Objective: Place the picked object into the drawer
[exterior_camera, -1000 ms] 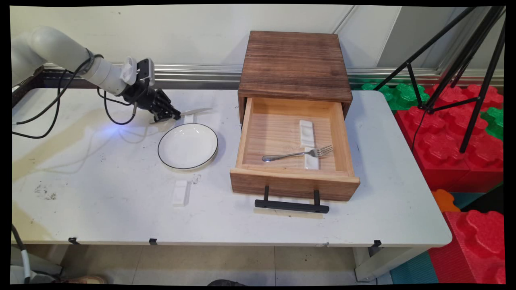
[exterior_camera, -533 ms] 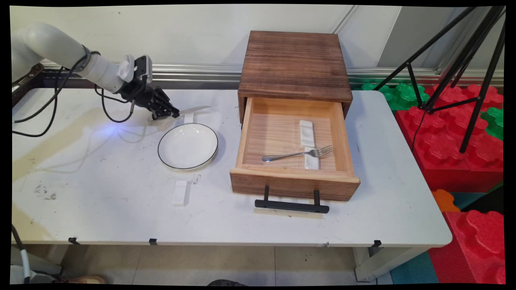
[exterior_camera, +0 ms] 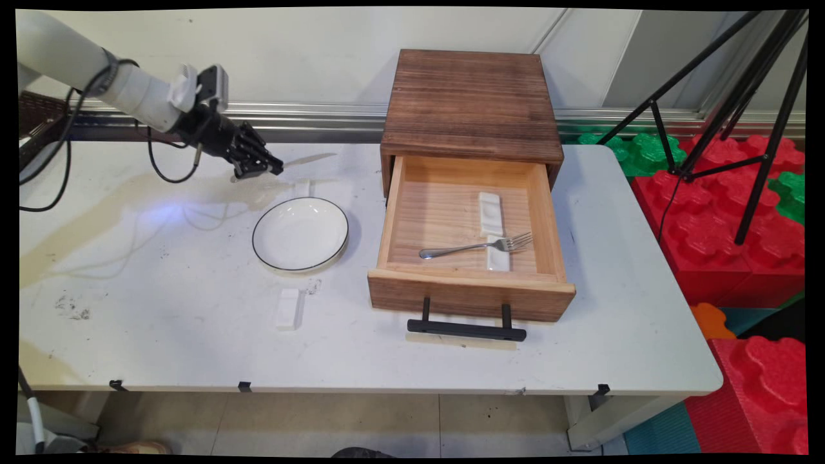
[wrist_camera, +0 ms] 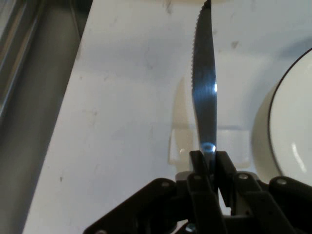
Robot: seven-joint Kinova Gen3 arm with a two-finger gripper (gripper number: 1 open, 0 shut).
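Observation:
My gripper (exterior_camera: 269, 167) is shut on a silver serrated knife (exterior_camera: 310, 159), held above the table behind the white plate (exterior_camera: 300, 233). In the hand view the knife's blade (wrist_camera: 204, 87) sticks straight out from between my fingertips (wrist_camera: 209, 163). Below it lies a small white rest (wrist_camera: 234, 145) on the table, with the plate's rim (wrist_camera: 273, 126) at the right. That white rest (exterior_camera: 301, 188) shows just behind the plate in the main view.
An open wooden drawer (exterior_camera: 470, 293) of a brown cabinet (exterior_camera: 472, 103) holds a fork (exterior_camera: 477, 246) across two white rests (exterior_camera: 491, 212). Another white rest (exterior_camera: 289, 308) lies in front of the plate. A black tripod (exterior_camera: 728, 103) and red foam blocks (exterior_camera: 741, 212) stand at the right.
The gripper has risen and drawn slightly left with the knife, lifting it off the white rest behind the plate.

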